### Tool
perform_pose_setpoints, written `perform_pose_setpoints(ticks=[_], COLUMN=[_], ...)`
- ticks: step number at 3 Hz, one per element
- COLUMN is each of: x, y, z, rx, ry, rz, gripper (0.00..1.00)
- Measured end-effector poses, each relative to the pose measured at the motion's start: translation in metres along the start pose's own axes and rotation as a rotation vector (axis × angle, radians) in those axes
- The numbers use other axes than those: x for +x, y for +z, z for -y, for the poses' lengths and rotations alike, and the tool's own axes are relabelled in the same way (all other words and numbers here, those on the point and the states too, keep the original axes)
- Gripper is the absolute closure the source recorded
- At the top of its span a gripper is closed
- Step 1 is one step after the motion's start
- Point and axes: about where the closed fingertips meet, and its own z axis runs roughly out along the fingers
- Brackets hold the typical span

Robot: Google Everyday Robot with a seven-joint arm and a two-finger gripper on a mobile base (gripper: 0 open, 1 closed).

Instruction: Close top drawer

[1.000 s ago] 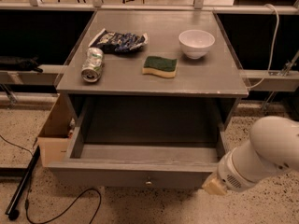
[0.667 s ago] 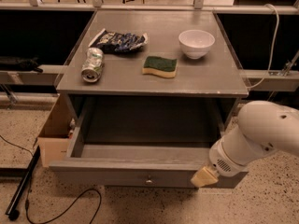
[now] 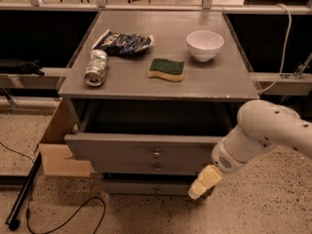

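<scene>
The top drawer (image 3: 122, 149) is a wide grey front panel with a small round metal knob (image 3: 156, 154). It sticks out a short way from the grey cabinet, with a dark gap behind it under the tabletop. My gripper (image 3: 202, 182) shows as cream-coloured fingertips at the end of the white arm (image 3: 263, 133). It is below and to the right of the drawer's knob, in front of the lower drawer fronts near the cabinet's right front corner.
On the grey tabletop (image 3: 214, 82) lie a crushed can (image 3: 96, 67), a dark snack bag (image 3: 124, 42), a green-yellow sponge (image 3: 167, 68) and a white bowl (image 3: 204, 44). Two lower drawer knobs (image 3: 157, 167) sit below. A cardboard box (image 3: 58, 150) stands at the left, with a black cable (image 3: 63, 213) on the floor.
The top drawer has slid far into the cabinet; its open interior is now mostly hidden. The arm and gripper have moved inward toward the cabinet front.
</scene>
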Motion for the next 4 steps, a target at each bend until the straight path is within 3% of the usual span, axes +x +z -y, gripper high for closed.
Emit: perform_pose_setpoints(ticks=[1,2,4], x=[0.000,-0.002,-0.048], y=[-0.001,-0.001,0.008], z=[-0.001,0.000,0.021], rx=[0.003,0.002,0.107], ry=[-0.002,-0.005,-0.043], rz=[0.000,-0.002,-0.044], gripper=[0.17,0.40,0.86])
